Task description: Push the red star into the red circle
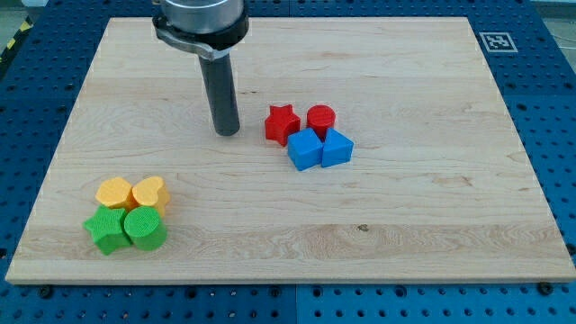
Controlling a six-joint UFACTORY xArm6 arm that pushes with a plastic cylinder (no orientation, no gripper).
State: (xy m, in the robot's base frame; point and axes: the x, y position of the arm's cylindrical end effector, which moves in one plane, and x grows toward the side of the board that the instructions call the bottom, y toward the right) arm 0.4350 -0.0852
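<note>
The red star (281, 123) lies near the board's middle, just left of the red circle (321, 119); a narrow gap shows between them. My tip (228, 131) rests on the board to the left of the red star, a short gap away, not touching it. Two blue blocks sit right below the red pair: a blue cube (304, 149) and another blue block (337, 148), touching each other and close against the red blocks.
At the view's bottom left is a tight cluster: a yellow hexagon (114, 192), a yellow heart (149, 193), a green star (105, 230) and a green circle (144, 228). The wooden board (432, 207) lies on a blue pegboard; a marker tag (496, 41) sits at its top right corner.
</note>
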